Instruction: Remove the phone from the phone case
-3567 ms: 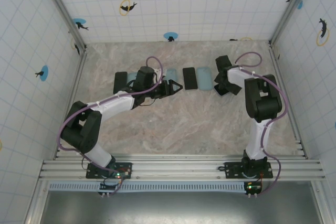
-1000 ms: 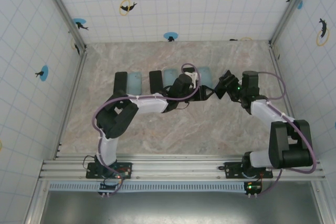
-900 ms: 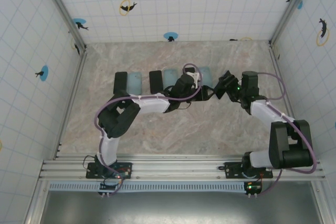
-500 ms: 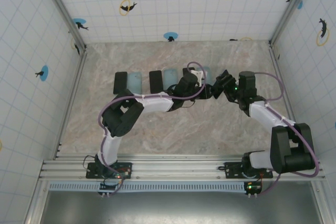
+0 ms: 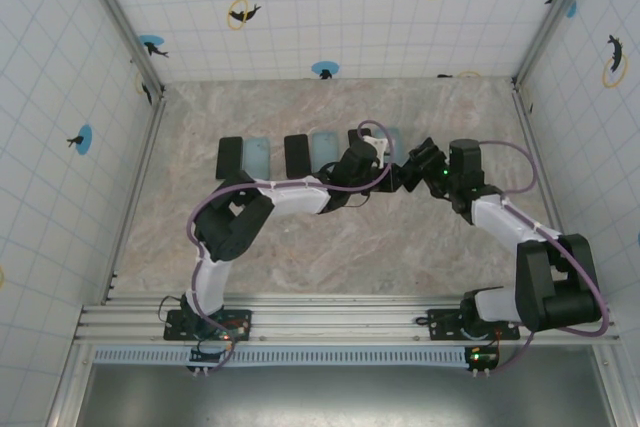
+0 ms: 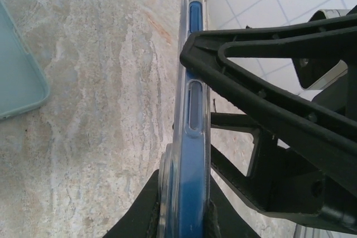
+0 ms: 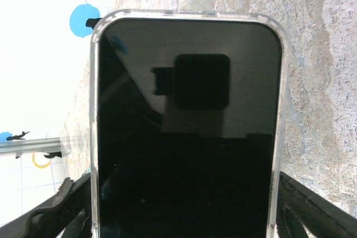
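Arms converge over the middle of the marbled table [image 5: 330,247] in the top view. The left end effector [image 5: 382,152] and the right end effector [image 5: 410,169] are almost nose to nose, at the right end of a row of flat black slabs [image 5: 230,157] and pale blue empty cases [image 5: 257,157]. From the left wrist, the clear plastic phone case [image 6: 179,110] is seen edge-on and held up, with the blue-bodied phone [image 6: 192,193] seated fully inside it. The left end effector is clenched on the phone case, its dark fingers [image 6: 146,215] pinching the lower end, while the right one's black fingers sit just beside the screen face. A pale teal case [image 6: 19,76] lies on the table behind. From the right wrist, the phone's dark glass reaches the case rim on every visible side. The right end effector stands released, jaws spread wide to either side, and whether its pads touch the case cannot be told. The step in hand looks like setting up a two-handed peel, with separation not yet begun. The next move probably calls for the right end effector to catch a corner or rim of the case and flex it off while the left holds firm.
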Robot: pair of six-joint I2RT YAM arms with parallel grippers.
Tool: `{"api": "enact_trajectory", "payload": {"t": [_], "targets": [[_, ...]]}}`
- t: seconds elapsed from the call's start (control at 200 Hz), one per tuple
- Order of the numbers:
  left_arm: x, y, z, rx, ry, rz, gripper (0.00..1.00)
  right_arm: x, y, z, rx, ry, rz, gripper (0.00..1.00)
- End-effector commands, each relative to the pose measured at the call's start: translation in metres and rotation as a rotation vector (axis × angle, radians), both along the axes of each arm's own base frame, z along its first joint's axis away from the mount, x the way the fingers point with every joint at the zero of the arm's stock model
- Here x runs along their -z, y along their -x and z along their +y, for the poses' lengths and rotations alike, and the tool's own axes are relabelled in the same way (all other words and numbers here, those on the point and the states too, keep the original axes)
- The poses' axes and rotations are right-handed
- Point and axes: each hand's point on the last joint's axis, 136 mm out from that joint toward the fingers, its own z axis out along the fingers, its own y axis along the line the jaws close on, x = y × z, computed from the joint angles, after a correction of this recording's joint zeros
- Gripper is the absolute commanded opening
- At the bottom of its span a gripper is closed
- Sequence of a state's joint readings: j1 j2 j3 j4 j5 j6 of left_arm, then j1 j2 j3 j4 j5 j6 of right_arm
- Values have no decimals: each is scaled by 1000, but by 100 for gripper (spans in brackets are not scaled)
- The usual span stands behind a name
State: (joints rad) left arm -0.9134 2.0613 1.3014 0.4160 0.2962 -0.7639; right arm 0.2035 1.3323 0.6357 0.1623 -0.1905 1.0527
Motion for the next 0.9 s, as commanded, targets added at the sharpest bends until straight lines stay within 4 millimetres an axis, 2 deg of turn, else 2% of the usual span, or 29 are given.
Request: {"api": "enact_trajectory", "payload": {"t": [0.0,0.165,0.345,0.36,0.586,0.786,0.896], "targets": [[-25,3,5,42,56,12,0,-30,1,16,-91,-17,-132,90],[-44,6,16,121,80,20,0,-33,6,5,-133,72,-180,100],[-68,6,42,191,82,-1,0,-47,10,-5,-203,93,-282,100],[-72,6,45,196,86,-5,0,-51,12,-1,-233,74,-300,100],[-109,11,80,270,157,-24,0,-87,23,7,-355,-91,-504,95],[-125,23,89,330,193,-9,0,-124,34,20,-413,-271,-642,88],[-132,25,90,336,225,7,0,-140,40,24,-437,-350,-697,76]]}}
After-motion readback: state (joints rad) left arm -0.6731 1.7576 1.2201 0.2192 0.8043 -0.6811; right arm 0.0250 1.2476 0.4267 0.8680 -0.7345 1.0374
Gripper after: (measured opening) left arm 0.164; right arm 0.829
